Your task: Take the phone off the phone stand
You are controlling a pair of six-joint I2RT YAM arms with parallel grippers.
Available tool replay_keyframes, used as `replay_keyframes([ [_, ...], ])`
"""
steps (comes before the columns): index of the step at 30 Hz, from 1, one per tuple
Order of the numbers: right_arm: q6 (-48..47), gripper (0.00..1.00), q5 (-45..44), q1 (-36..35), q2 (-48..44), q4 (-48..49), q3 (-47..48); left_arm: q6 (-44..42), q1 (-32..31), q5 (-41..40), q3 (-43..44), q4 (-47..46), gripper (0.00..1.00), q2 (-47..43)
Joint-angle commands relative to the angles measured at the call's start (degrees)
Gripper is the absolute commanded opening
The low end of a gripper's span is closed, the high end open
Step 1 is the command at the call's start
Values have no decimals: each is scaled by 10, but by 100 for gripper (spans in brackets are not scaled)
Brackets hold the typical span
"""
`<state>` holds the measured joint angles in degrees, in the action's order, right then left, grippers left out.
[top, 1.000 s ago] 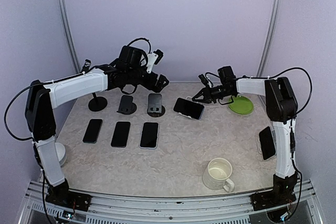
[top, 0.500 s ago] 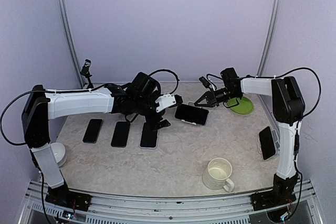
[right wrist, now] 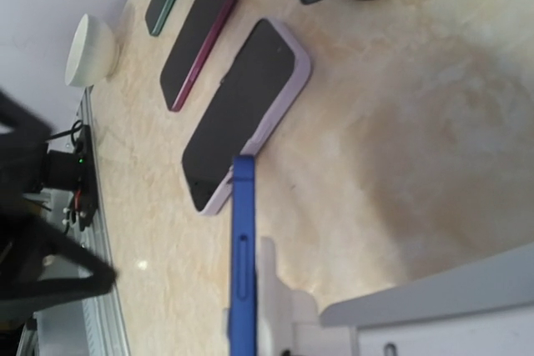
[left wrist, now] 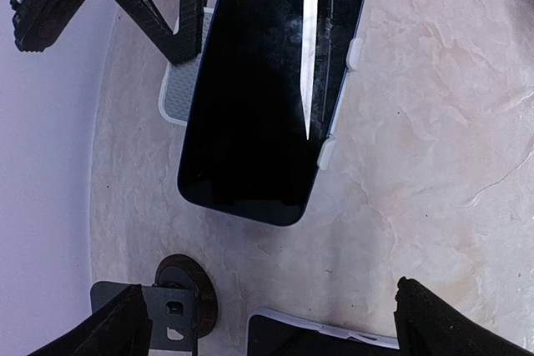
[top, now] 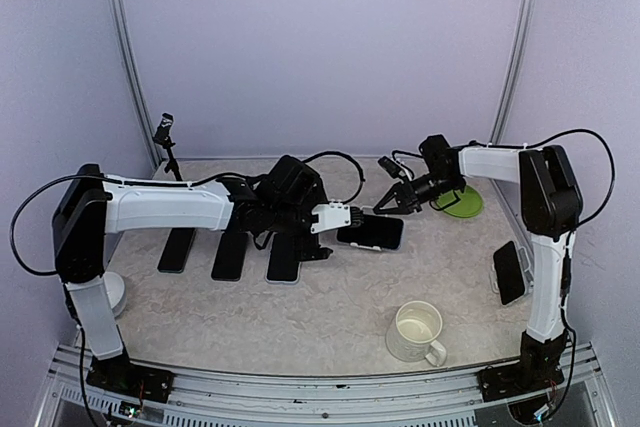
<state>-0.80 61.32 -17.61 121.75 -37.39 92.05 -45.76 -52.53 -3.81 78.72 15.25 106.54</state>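
The phone point(top: 371, 232) has a dark screen and a blue case, and leans on a small white phone stand over the middle of the table. In the left wrist view the phone point(left wrist: 271, 93) fills the upper middle, held by white clips, with the stand's grey base point(left wrist: 178, 93) behind it. My left gripper point(top: 337, 219) is open just left of the phone, not touching it; its fingertips point(left wrist: 125, 323) show at the bottom corners. My right gripper point(top: 392, 197) is shut on the stand and holds it up off the table. The right wrist view shows the phone's blue edge point(right wrist: 242, 248) against the white stand point(right wrist: 284, 302).
Three phones lie flat in a row left of centre point(top: 178, 249) point(top: 228, 255) point(top: 283, 257). A green plate point(top: 460, 199) lies at the back right, a mug point(top: 415, 332) at the front right, another phone point(top: 508, 272) at the right edge and a white bowl point(top: 115, 292) at the left. A black round stand point(left wrist: 183, 293) is near my left fingers.
My left arm swung from the back left forward and right to the phone. The phone with its stand shifted forward and slightly right. My right gripper carried it there.
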Motion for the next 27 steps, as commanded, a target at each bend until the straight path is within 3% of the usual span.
replay_keyframes([
  [1,-7,0,44,-17,-48,-20,2,-28,0,-1,7,-16,99,26],
  [20,-29,0,34,-66,-40,-77,45,-49,-30,-45,21,-47,99,81],
  [27,-29,0,37,-71,-36,-79,51,-41,-37,-51,35,-51,86,86],
])
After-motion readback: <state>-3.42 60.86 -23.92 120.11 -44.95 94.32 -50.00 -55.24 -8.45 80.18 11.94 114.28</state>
